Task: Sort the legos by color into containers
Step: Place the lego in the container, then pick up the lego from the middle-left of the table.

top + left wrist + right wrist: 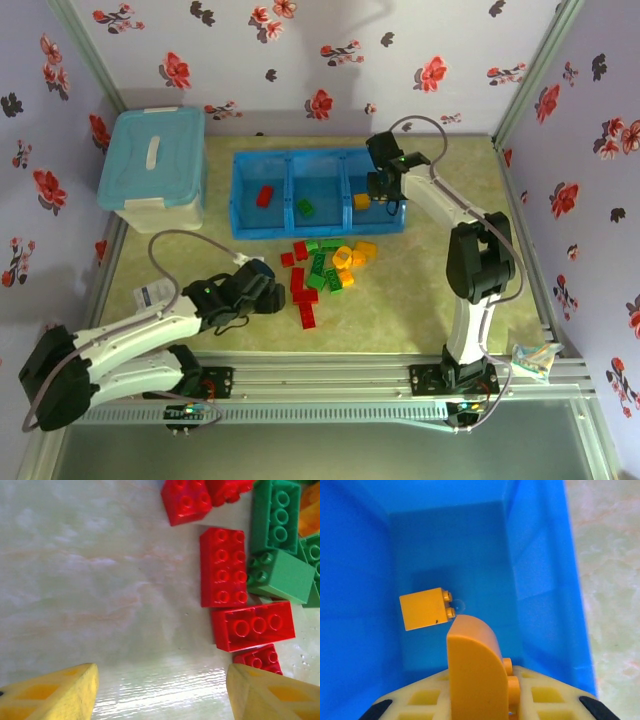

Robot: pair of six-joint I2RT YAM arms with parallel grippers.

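From above, the low tray of three joined translucent blue plastic bins (320, 230) sits at the back of the pale green marbled table (400, 310). Its left bin holds a red brick (264, 196), its middle bin a green brick (305, 208), and its right bin a yellow-orange one (361, 201). The right gripper (385, 190) hangs over that right bin. Just in front of the tray lies a loose pile of small red, green and yellow-orange studded plastic legos (325, 265). The left gripper (275, 293) is low at the pile's left edge. A larger light-blue lidded plastic box (152, 165) stands left of the tray.

The left wrist camera adds what the overhead view is too coarse to tell. The left gripper (160, 695) has its yellow fingertips (55, 692) spread wide over bare table with nothing between them. Flat red bricks (223, 566) lie just ahead, and green bricks (280, 575) crowd in behind them.

The right wrist camera looks down into the blue bin. The right gripper (480, 700) pinches a curved yellow-orange plastic brick (472, 665) upright between its cream lattice fingers (420, 697). A square yellow-orange brick (425, 608) lies on its side on the bin floor beyond it. The two bricks are close, but whether they touch cannot be told.
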